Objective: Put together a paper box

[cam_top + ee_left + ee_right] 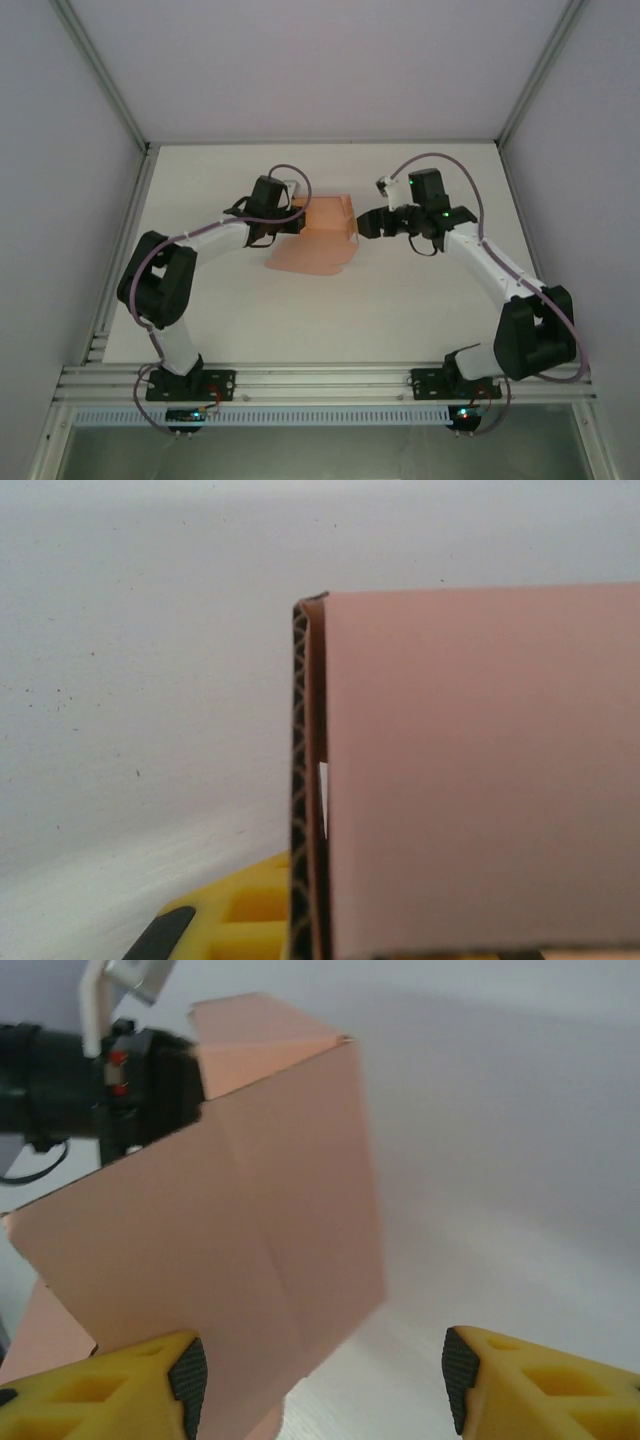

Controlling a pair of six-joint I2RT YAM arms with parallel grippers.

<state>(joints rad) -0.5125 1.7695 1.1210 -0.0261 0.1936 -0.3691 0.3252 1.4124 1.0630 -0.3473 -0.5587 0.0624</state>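
Propping salmon-pink cardboard paper box (328, 228) upright via left gripper (298, 218) pinch at 9 o'clock; closing right gripper (320, 1380) at 3.

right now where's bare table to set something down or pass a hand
Bare table lies in front of the paper box, down to the near rail, and along the far strip behind the box. It is crowded mid-table: the left gripper and right gripper sit at the box's two sides.
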